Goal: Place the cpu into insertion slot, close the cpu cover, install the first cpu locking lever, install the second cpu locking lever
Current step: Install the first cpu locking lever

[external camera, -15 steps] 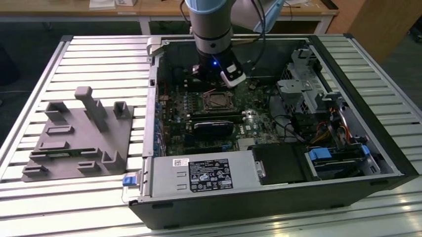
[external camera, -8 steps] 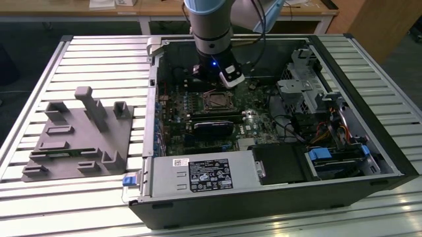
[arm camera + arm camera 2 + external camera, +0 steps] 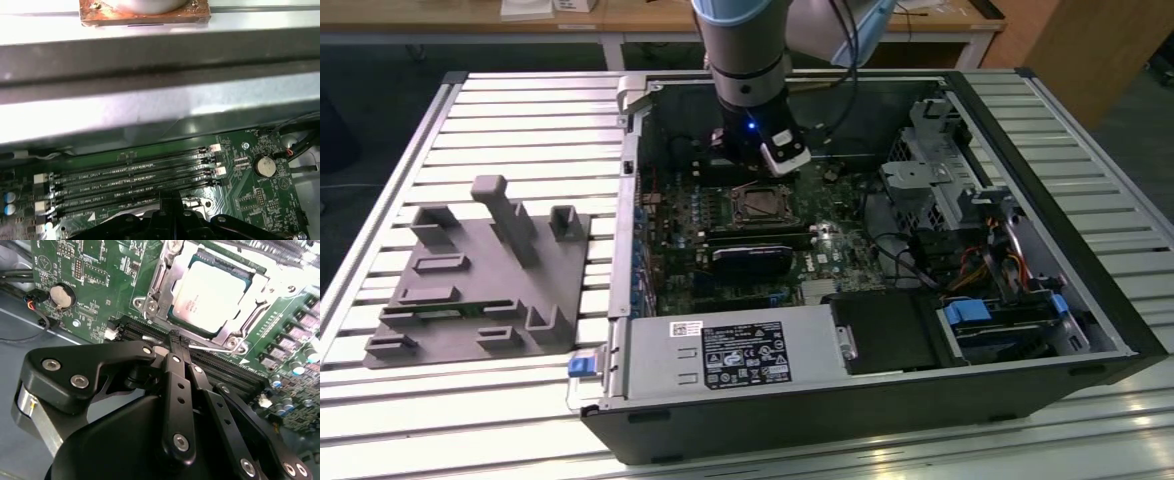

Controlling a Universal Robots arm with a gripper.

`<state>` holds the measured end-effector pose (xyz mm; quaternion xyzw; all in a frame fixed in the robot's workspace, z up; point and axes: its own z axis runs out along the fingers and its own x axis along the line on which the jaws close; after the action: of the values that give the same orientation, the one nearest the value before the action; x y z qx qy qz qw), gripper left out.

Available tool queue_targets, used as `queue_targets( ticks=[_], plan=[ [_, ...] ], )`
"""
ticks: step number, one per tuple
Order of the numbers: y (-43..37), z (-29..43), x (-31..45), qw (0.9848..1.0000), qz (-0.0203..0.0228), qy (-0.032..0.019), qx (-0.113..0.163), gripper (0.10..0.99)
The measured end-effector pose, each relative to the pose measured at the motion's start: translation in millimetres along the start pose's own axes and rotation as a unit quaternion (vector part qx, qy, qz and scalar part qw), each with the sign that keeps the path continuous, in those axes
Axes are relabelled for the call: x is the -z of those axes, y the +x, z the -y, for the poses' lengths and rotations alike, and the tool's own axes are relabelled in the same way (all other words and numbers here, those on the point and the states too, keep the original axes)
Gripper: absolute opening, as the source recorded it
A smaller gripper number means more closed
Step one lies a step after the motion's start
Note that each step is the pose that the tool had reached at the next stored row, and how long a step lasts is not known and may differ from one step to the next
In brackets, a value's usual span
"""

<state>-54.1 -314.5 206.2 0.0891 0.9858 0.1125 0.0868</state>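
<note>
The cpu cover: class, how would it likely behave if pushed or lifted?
The cpu cover looks like thin shiny metal around a large window, so probably light and fairly stiff, yet bendable if forced. It lies flat around the cpu, so a push probably won't tip it.

the motherboard (image 3: 95, 270) is green with fine white print, its memory slots (image 3: 135, 175) black. the cpu (image 3: 210, 292) has a dull silver top, framed by the brighter silvery cpu cover (image 3: 160, 277), and the hand (image 3: 176, 340) is matt black dotted with silver screws. the tabletop (image 3: 520, 110) is pale grey in ribbed stripes, the fixture (image 3: 480, 280) plain mid-grey, the computer case (image 3: 854, 425) black.
</note>
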Motion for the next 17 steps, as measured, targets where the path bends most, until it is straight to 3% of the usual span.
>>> queue_targets(
  ticks=[7,12,17],
  plan=[
    [1.7,-3.4,-1.2,0.9999,0.0039,0.0022,-0.015,0.106],
    [4.1,-2.8,-2.9,0.9997,0.0092,0.0032,-0.024,0.106],
    [6.6,-6.0,-3.8,0.9995,0.0105,0.0040,-0.029,0.106]
  ],
)
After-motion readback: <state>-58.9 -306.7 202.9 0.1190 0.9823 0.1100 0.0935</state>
